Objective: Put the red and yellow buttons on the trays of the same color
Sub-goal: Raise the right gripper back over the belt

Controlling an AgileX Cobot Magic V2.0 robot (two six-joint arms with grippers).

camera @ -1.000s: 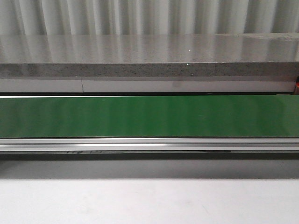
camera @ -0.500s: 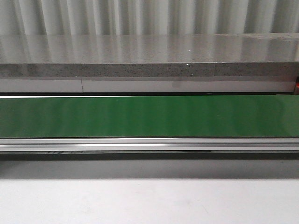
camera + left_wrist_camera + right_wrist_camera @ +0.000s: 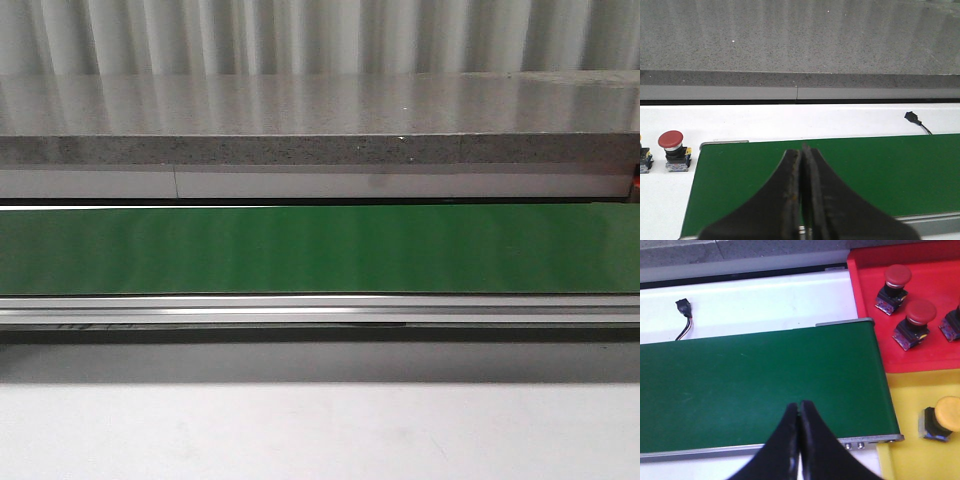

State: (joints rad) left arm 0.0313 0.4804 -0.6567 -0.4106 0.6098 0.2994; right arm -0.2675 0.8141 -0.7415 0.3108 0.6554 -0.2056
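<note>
Where matte green belt (image 3: pixel 320 250) runs flat, round-capped red button (image 3: pixel 671 140) beside.

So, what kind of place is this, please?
Probably a lab or workshop mock-up of a sorting line: a green conveyor belt runs past a grey stone-like counter, with a red tray and a yellow tray holding push buttons at its end.

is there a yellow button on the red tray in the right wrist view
No, the red plastic tray holds only red-capped push buttons; the yellow-capped button sits on the yellow tray.
</note>
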